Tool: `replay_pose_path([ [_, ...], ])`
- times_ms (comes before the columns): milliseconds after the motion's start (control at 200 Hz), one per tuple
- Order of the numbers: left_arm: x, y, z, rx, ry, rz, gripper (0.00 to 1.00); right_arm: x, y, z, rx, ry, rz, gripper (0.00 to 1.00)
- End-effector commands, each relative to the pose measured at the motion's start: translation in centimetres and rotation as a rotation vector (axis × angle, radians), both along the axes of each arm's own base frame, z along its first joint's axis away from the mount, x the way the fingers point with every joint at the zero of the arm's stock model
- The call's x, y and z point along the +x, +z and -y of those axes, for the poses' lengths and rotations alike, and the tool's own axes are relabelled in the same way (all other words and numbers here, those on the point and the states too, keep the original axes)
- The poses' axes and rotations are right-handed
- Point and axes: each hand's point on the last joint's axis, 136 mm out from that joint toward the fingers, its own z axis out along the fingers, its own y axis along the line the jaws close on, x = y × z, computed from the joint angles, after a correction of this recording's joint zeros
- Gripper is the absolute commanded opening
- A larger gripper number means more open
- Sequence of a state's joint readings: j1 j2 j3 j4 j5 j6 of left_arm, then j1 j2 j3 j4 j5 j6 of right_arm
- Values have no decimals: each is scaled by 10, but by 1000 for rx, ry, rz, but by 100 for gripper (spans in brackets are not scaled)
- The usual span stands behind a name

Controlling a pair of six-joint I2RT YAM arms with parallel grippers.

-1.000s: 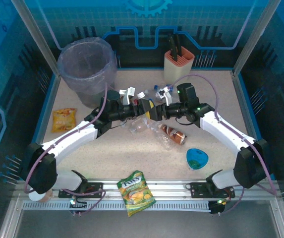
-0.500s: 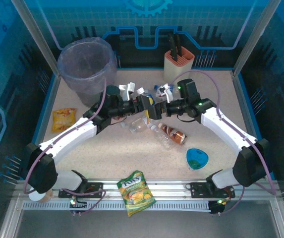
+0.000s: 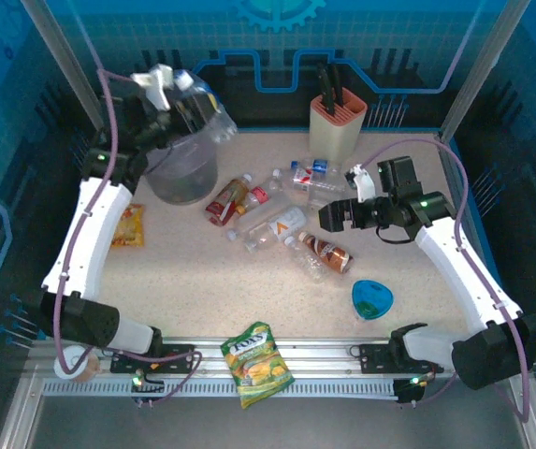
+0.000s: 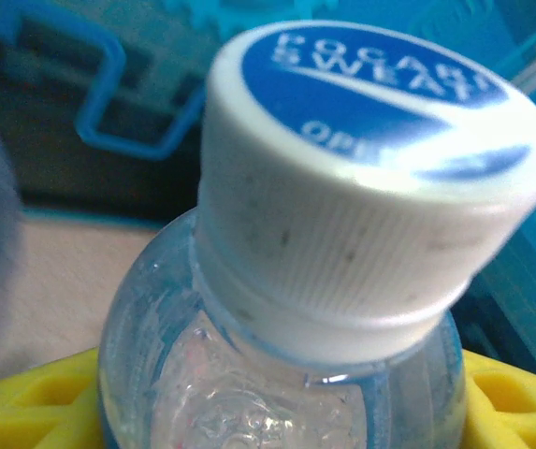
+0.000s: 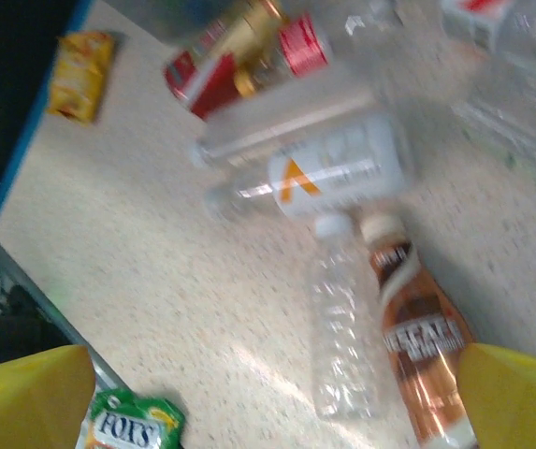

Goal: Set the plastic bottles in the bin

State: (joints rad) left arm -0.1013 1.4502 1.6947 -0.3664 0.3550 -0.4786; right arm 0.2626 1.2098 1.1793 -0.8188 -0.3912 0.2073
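While left claw [image 3: 179,98] grips clear bottle [image 4: 361,215] above bin [image 3: 181,178] — right claw [image 5: 272,393] gapes wide, empty.

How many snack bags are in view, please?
2: an orange snack bag lying at the left side, and a green snack bag at the near edge, in the middle.

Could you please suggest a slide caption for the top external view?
Left gripper holds a clear bottle above the bin; open right gripper hovers beside the loose bottles.
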Motion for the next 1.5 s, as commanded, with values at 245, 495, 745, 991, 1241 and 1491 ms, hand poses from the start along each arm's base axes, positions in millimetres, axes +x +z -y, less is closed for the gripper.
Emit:
replay_pose_path([
  [245,61,-14,-118,326,393,-98,49,-20,-39,33,-189,-79,-96,100],
  [495,121,-44,-145,356,419,-205,47,-22,-40,35,-207,-81,-92,100],
  [745,150,-118,-130,273,302,-376,44,-24,-47,33,-372,28,6,93],
  [991,150,-177,-123,295,244,-511,45,-12,-84,38,-558,138,26,94],
  [1241,147,-207,-110,315,173,-584,70,-1,-126,39,-659,259,-12,99],
  [1491,146,-175,-101,295,141,-499,95,-11,-158,43,-683,323,-166,85],
])
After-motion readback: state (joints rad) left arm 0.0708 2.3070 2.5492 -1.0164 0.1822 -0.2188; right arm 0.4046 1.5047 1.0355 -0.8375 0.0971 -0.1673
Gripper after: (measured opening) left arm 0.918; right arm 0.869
